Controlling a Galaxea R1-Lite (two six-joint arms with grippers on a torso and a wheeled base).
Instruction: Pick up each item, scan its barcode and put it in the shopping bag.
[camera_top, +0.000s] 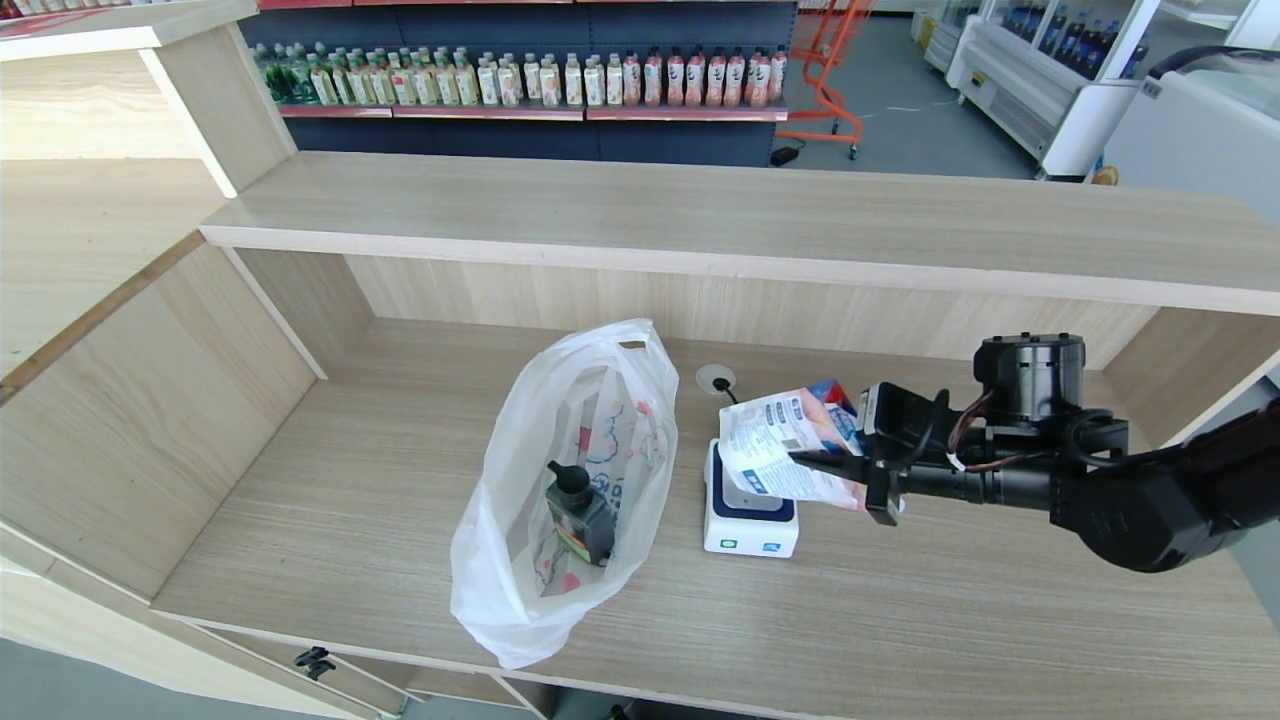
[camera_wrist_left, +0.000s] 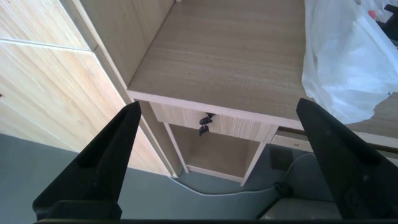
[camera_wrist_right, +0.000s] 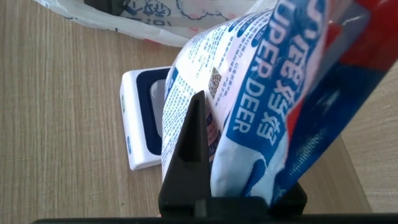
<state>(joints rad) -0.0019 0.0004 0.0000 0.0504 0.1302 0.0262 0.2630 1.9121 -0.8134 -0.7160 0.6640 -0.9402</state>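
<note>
My right gripper (camera_top: 835, 465) is shut on a white, blue and red snack packet (camera_top: 790, 440), holding it just above the white barcode scanner (camera_top: 750, 515) on the counter. In the right wrist view the snack packet (camera_wrist_right: 261, 87) hangs over the scanner (camera_wrist_right: 142, 118), one dark finger (camera_wrist_right: 193, 143) pressed on its printed face. A white plastic shopping bag (camera_top: 570, 480) lies open left of the scanner, with a dark green bottle (camera_top: 578, 515) inside. My left gripper (camera_wrist_left: 217, 162) is open and holds nothing, off the counter's front left corner, with the shopping bag (camera_wrist_left: 345, 62) beyond it.
The wooden counter (camera_top: 380, 480) has a raised back shelf (camera_top: 700, 215) and side walls. A cable grommet (camera_top: 716, 379) sits behind the scanner. A drawer with a dark handle (camera_wrist_left: 204, 122) is under the counter's front edge. Shelves of bottles (camera_top: 520, 80) stand far behind.
</note>
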